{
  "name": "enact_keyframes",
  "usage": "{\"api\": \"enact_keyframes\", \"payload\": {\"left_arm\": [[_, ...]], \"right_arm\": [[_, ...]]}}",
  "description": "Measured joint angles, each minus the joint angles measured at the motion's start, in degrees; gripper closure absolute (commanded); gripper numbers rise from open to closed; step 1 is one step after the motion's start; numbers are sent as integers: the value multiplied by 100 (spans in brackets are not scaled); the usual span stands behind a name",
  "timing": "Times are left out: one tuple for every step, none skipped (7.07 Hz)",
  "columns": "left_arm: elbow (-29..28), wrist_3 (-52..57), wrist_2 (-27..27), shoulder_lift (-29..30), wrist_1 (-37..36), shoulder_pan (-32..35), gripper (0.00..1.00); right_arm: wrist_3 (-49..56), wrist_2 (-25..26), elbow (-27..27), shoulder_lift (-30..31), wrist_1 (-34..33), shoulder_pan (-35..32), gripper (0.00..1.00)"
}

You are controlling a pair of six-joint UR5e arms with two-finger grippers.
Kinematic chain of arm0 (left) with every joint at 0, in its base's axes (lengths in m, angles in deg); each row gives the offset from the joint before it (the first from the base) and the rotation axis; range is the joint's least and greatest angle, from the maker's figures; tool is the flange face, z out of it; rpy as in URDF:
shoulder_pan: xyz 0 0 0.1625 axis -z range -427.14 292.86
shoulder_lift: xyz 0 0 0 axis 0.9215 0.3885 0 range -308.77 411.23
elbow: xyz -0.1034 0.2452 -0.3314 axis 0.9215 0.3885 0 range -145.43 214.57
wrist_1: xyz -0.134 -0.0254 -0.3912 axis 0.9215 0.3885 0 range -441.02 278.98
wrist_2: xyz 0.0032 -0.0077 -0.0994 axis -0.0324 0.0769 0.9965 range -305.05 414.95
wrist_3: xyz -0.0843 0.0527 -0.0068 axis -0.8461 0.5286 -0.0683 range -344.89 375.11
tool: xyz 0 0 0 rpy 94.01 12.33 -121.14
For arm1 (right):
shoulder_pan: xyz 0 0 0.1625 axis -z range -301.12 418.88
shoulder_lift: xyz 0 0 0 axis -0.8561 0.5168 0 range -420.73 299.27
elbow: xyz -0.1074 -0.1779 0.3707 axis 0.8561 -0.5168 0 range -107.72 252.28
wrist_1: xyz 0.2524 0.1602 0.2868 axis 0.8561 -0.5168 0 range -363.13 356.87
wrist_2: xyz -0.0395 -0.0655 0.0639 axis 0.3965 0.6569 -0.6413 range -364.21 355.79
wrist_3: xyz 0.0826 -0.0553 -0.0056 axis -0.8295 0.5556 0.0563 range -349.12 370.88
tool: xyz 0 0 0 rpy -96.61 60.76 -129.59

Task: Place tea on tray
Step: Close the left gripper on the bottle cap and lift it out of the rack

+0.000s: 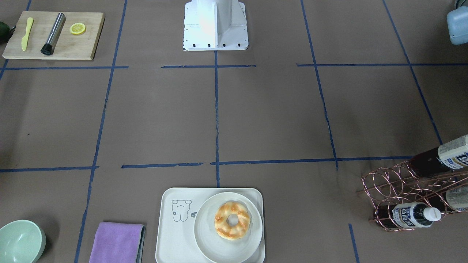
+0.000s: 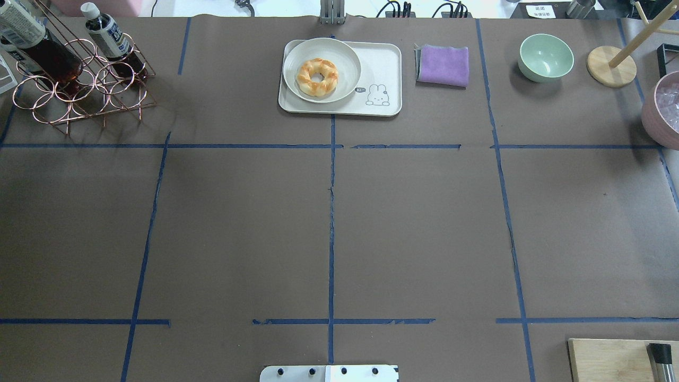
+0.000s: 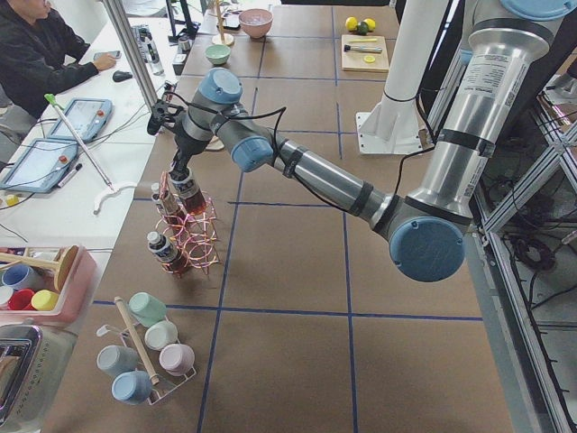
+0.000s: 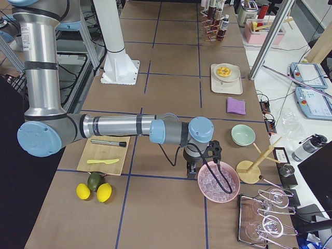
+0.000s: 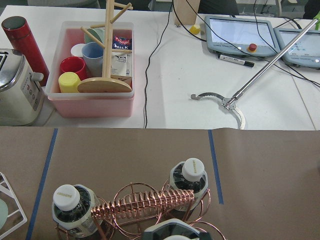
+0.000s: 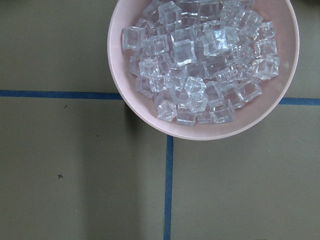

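Several tea bottles lie in a copper wire rack (image 2: 79,90) at the table's far left corner: one (image 2: 109,33) with its white cap up, another (image 2: 37,50) steeply tilted. They also show in the front view, one bottle (image 1: 409,215) lying low and one (image 1: 440,157) tilted. The cream tray (image 2: 384,63) with the cartoon animal sits at the far middle and shows in the front view (image 1: 177,237). My left gripper (image 3: 186,183) is at the top bottle of the rack (image 3: 191,236); it is shut on the bottle. My right gripper (image 4: 192,170) hangs low beside a pink ice bowl (image 4: 218,182); it is open.
A white plate (image 2: 345,79) with a doughnut (image 2: 317,77) fills the tray's left half. A purple cloth (image 2: 443,64), a green bowl (image 2: 546,57) and a wooden stand (image 2: 611,66) lie to the right. A wooden board (image 1: 53,36) holds a knife, a metal cylinder and a lemon slice.
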Motion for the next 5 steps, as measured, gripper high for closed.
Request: {"api": "enact_keyframes", "payload": {"left_arm": [[188,0,-4,-97,-46,-25,100],[421,-2,-6,-252,-69,-80,100],[674,-6,-9,-407,-122,-174,100],[946,-12,-18,-517,-287,-294,100],[1237,-31,-51,-556,-584,-454,100]], "right_arm": [[-5,-3,0,-3,2,0,0],[-18,-5,18,-6,6,0,0],[-30,-6,35,-9,8,0,0],[-37,-6,46,-12,8,0,0],[-45,-6,58,-14,9,0,0]]}}
